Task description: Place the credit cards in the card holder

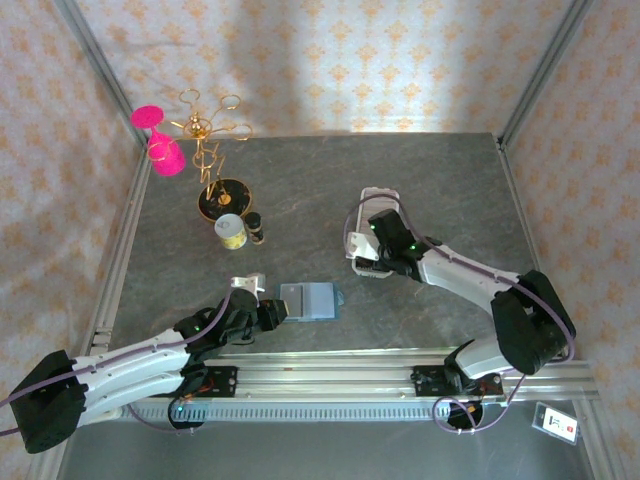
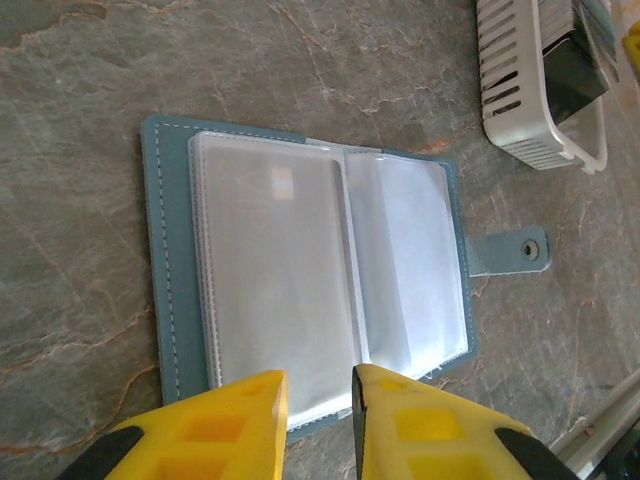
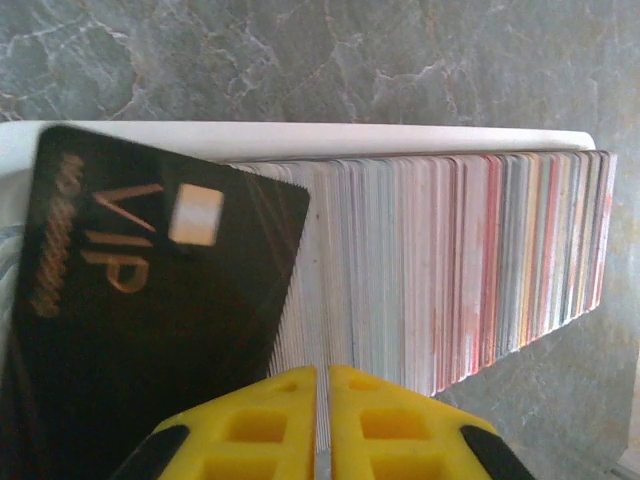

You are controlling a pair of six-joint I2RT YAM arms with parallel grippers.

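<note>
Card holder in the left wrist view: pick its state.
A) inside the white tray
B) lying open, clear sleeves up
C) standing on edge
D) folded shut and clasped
B: the card holder lies open on the table, its clear sleeves facing up and its clasp tab undone.

Card holder [image 2: 300,290] is lying open on the table [image 1: 440,180], at the left hand's [image 2: 320,395] fingertips. Right of it and farther back, a tray [image 1: 378,194] is holding the credit cards [image 3: 450,270], standing in a row under the right hand [image 3: 322,400].
</note>
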